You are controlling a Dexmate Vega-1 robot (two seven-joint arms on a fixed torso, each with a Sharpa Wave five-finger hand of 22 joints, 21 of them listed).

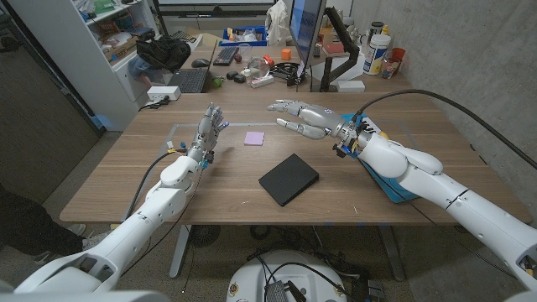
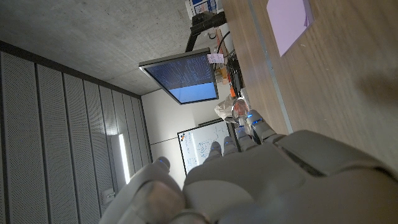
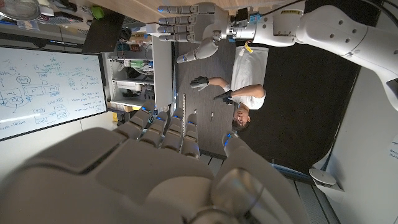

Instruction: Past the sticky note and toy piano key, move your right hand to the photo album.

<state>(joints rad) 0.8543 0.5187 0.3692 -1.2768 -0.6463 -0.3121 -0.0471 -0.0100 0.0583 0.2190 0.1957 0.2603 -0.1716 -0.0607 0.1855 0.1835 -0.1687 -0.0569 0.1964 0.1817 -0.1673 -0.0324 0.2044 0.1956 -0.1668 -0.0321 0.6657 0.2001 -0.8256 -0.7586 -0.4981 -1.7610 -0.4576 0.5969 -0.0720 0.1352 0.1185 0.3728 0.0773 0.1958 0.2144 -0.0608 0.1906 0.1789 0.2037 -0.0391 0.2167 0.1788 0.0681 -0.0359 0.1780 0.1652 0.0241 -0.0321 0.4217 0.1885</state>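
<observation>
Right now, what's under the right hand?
Bare table under the right hand, which hovers open. Album lies nearer, sticky note to its left. A blue item is partly covered by the right wrist and forearm.

office-lab | monitor (image 1: 304,33), keyboard (image 1: 190,80), whiteboard (image 3: 43,87), shelving (image 1: 109,33)

Even, bright indoor light; soft shadows on the table (image 1: 210,197); wrist views blur the near fingers (image 3: 155,186).
</observation>
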